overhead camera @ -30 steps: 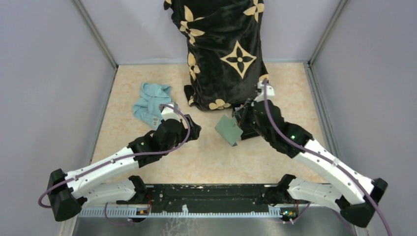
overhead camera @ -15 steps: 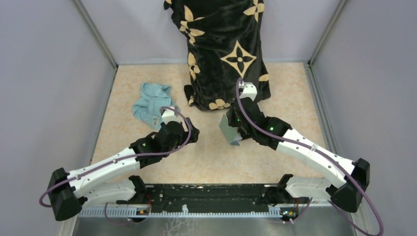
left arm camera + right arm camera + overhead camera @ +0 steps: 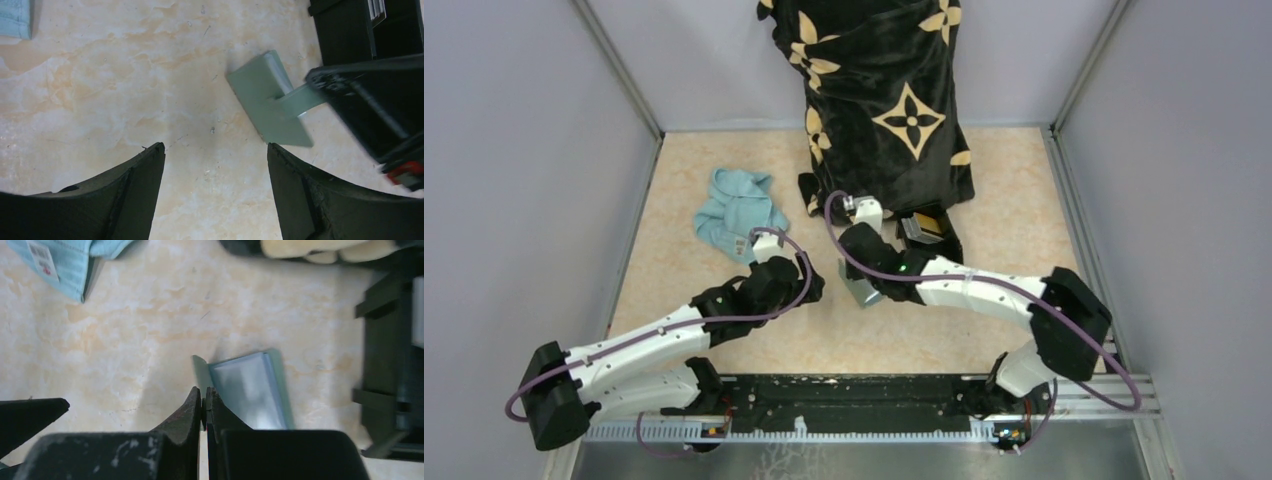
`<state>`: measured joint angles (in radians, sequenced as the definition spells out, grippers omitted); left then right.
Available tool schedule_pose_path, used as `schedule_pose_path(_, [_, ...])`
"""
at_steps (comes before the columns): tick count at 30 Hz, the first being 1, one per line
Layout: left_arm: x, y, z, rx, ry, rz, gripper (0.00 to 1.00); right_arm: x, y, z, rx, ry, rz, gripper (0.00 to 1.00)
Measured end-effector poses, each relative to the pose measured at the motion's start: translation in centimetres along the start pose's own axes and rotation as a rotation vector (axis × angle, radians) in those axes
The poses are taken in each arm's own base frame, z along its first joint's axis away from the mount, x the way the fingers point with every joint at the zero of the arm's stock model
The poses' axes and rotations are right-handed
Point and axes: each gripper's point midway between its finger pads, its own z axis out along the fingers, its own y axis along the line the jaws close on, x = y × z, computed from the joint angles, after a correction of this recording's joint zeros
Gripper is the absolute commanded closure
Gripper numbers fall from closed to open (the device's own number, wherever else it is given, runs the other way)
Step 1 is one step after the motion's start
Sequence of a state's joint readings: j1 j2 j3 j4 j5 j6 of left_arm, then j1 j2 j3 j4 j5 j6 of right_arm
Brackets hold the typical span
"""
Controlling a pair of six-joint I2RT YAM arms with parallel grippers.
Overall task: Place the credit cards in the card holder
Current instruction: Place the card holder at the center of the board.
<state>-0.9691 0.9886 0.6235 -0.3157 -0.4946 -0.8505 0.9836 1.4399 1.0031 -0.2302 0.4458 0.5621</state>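
The sage-green card holder (image 3: 861, 291) hangs tilted low over the table's middle. My right gripper (image 3: 865, 268) is shut on its thin flap. In the right wrist view the closed jaws (image 3: 203, 392) pinch that flap, and the holder's body (image 3: 250, 387) spreads to their right. The left wrist view shows the holder (image 3: 265, 95) ahead and to the right, with the right gripper's black body (image 3: 370, 110) behind it. My left gripper (image 3: 215, 147) is open over bare table just left of the holder. Pale credit cards (image 3: 921, 228) stand in a black box.
The black box (image 3: 934, 232) sits at the foot of a black cloth with gold flowers (image 3: 884, 110) at the back. A light blue cloth (image 3: 734, 212) lies at the back left. Grey walls close in both sides.
My right arm has swung left from beside the black box, carrying the card holder to the table's middle, close to the left gripper. The left arm has drawn back slightly.
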Motion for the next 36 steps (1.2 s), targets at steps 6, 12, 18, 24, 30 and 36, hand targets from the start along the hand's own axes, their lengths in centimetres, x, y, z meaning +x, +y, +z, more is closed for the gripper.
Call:
schedule_pose_path(6, [0.4, 1.5, -0.8, -0.063, 0.021, -0.030, 0.21, 4.3, 3.5, 2.1, -0.052, 0.047, -0.044, 1.00])
schedule_pose_path(12, [-0.3, 2.4, -1.8, -0.110, 0.007, -0.071, 0.20, 5.9, 6.1, 2.6, -0.104, 0.047, -0.038, 0.94])
schedule_pose_path(18, [0.0, 2.9, -1.7, -0.148, 0.016, -0.082, 0.20, 6.5, 7.7, 2.4, -0.157, 0.057, -0.010, 0.68])
schedule_pose_path(24, [0.3, 3.1, -1.2, -0.175, 0.016, -0.103, 0.20, 6.8, 8.4, 2.5, -0.194, 0.059, 0.022, 0.63])
schedule_pose_path(30, [-0.3, 2.9, -1.0, -0.179, -0.018, -0.142, 0.20, 9.6, 7.4, 3.1, -0.195, 0.106, 0.032, 0.63])
schedule_pose_path(36, [-3.3, 1.5, -0.7, -0.176, -0.111, -0.159, 0.20, 13.1, 5.6, 3.0, -0.190, 0.162, 0.033, 0.63])
